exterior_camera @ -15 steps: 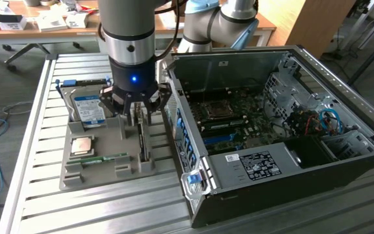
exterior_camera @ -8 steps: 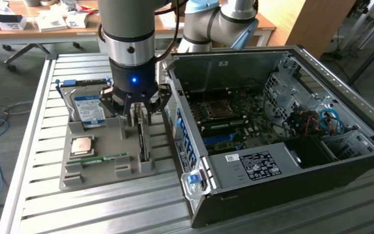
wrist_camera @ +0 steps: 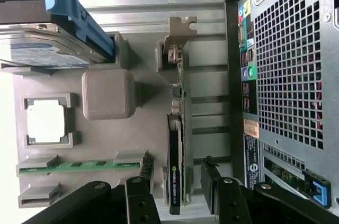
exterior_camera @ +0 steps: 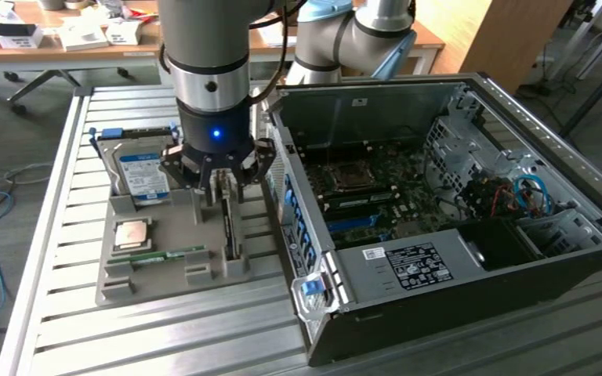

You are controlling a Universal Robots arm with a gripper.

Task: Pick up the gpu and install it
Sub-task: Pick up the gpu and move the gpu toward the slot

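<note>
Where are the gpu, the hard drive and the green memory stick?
gpu (wrist_camera: 176,155): wrist view, on its dark edge-on cover.
hard drive (exterior_camera: 144,176): exterior view, on its blue-white label.
memory stick (wrist_camera: 79,166): wrist view, middle of its green board.

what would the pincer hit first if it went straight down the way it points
Most likely the gpu, standing on edge in the grey tray: the open pincer points down at it, a finger either side, though depth is unclear.

gpu (wrist_camera: 176,155) | thin dark card, grey bracket | on edge | in grey holder (exterior_camera: 165,278) slot
</note>
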